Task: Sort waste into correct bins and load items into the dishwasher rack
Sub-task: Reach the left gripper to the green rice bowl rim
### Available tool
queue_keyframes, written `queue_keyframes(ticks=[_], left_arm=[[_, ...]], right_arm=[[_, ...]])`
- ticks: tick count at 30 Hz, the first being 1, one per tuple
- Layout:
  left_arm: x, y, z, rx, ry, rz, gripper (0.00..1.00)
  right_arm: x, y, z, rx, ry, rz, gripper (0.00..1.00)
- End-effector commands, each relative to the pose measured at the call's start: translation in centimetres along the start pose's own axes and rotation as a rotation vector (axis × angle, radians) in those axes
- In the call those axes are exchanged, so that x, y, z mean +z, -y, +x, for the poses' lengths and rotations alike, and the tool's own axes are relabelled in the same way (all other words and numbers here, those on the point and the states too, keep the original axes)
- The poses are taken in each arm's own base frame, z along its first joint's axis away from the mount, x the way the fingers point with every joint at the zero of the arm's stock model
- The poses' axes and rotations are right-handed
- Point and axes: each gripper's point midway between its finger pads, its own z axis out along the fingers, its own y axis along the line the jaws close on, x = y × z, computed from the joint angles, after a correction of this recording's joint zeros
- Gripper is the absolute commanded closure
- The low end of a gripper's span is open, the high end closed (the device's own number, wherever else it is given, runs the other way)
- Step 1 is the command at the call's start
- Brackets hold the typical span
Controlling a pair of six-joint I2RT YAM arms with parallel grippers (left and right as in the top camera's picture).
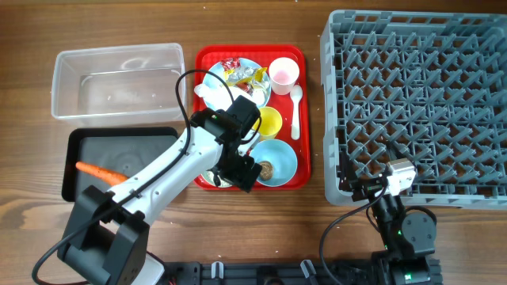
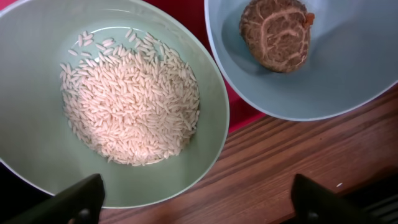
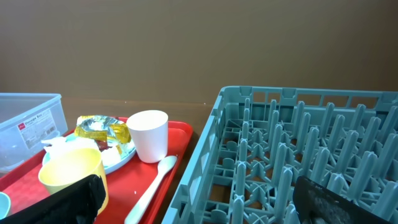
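Black fingertips [image 2: 78,198] of your left gripper [image 2: 202,202] stand wide apart with nothing between them; the hand is released. It hangs over the near rim of a pale green-blue bowl [image 2: 37,162] that holds a mound of white rice-like grains [image 2: 130,102]. Just beside that bowl, to its right in the left wrist view, a second light blue bowl [image 2: 354,74] holds a small brown lump [image 2: 275,32]. Both bowls sit at the near edge of a red tray [image 2: 241,115], which lies on the wooden table [image 2: 298,162].

From overhead, farther back on the tray, a yellow cup [image 1: 271,123] stands behind the bowls. Behind it a light blue plate [image 1: 212,77] carries crumpled red and yellow wrappers [image 1: 242,73] and white tissue [image 1: 218,96]. A pink cup [image 1: 283,74] stands at the tray's far right, with a white spoon [image 1: 295,111] lying in front of it.

Left of the tray, an orange carrot [image 1: 99,169] lies in the black bin [image 1: 79,142]. The clear bin [image 1: 119,79] sits behind the black one.

Your right gripper [image 3: 211,202] is also released, its dark fingers spread wide and holding nothing. It hovers above the near left corner of the grey dishwasher rack [image 1: 420,103], which stands right of the tray with no items among the pegs that show.
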Motion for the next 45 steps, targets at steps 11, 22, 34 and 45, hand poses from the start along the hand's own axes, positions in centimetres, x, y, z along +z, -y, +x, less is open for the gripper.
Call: queue_keyframes(ticks=[11, 22, 34, 45], left_arm=[[1.6, -0.3, -0.4, 0.034, 0.058, 0.004, 0.22], [3.3, -0.6, -0.7, 0.080, 0.100, -0.005, 0.26], [3.4, -0.5, -1.4, 0.091, 0.125, -0.003, 0.33], [4.3, -0.5, -1.6, 0.090, 0.113, -0.003, 0.36]], right_arm=[[0.0, 0.2, -0.1, -0.013, 0.005, 0.009, 0.00], [0.0, 0.2, -0.1, -0.013, 0.005, 0.009, 0.00], [0.0, 0.2, -0.1, -0.013, 0.005, 0.009, 0.00], [0.0, 0.2, -0.1, -0.013, 0.005, 0.009, 0.00]])
